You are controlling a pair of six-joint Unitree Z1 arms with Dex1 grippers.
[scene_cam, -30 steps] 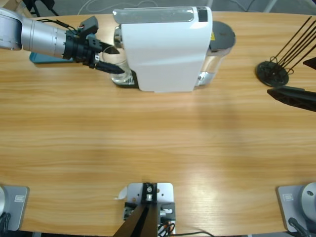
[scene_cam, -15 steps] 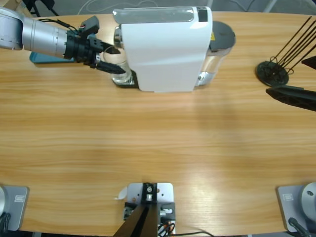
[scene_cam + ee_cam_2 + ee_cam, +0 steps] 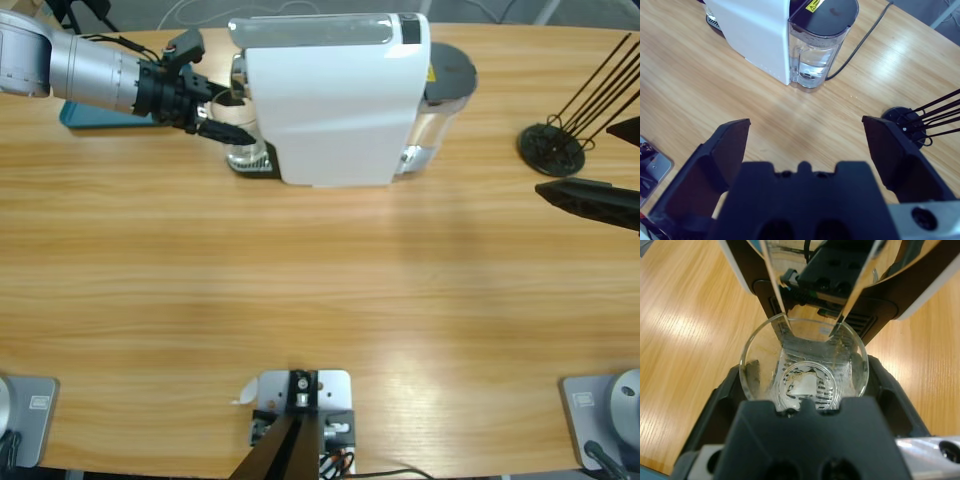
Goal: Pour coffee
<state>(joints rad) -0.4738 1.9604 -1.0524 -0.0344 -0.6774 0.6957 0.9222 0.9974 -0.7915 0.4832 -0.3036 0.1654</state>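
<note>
Since a second ago my left arm has crept a little further toward the coffee machine (image 3: 335, 95), carrying its gripper closer around the glass; on the right, the black jaw tip at the frame's edge has shifted only slightly.

Biggest thing on the wooden table (image 3: 320, 300) is that machine: a smooth white plastic block with a chrome spout head, a black drip grate below and a clear water tank (image 3: 816, 52) with a dark lid at its back. Beside it on the far right stands a black wire rack (image 3: 560, 140) on a round foot.

My left gripper (image 3: 228, 118) has its jaws spread on either side of the drinking glass (image 3: 805, 362), which sits on the grate right under the spout; I can't see them pressing its wall, so I read them as apart, not clamped. My right gripper (image 3: 805, 145) hangs well clear over bare table, jaws wide apart.

That glass is small, round, thin-walled and clear, so I judge it light, rigid, slippery and breakable. I'd take it across the middle of its wall, gently. Of the coffee (image 3: 804, 384) I make out only a faint trace at the bottom, too little to slosh much.
</note>
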